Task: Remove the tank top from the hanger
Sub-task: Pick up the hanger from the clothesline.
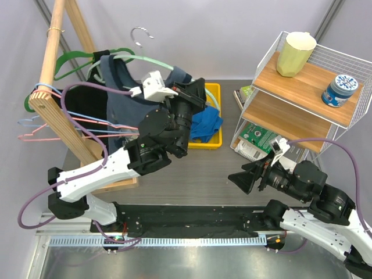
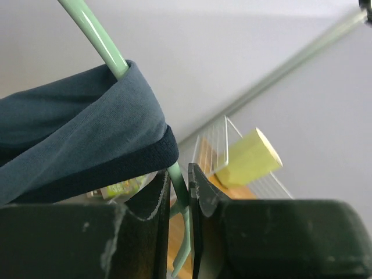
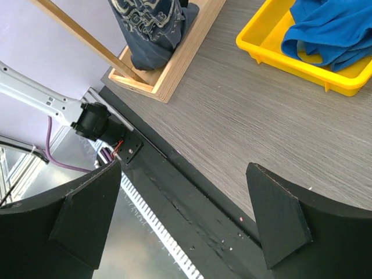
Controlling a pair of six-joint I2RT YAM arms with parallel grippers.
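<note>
Left gripper (image 2: 183, 192) is clenched on the mint-green plastic hanger (image 2: 96, 35), pinching the thin rod near its lower tip. That's just below where the strap of the navy blue fabric tank top (image 2: 70, 139) loops over the hanger arm. From above, the tank top hangs off that hanger beside the slanted wooden rack (image 1: 52, 52), and the right wrist view shows its hem bunched on the rack's base board. Right gripper (image 1: 244, 177) hovers released, jaws spread wide and holding nothing, high over the table and well apart from the garment. The strap isn't off yet, so this looks early. To do it well, keep the hanger end steady with 1 arm and bring the free claw to the strap's edge. Pinch cloth only, then slide it outward past the tip without twisting the hanger.
</note>
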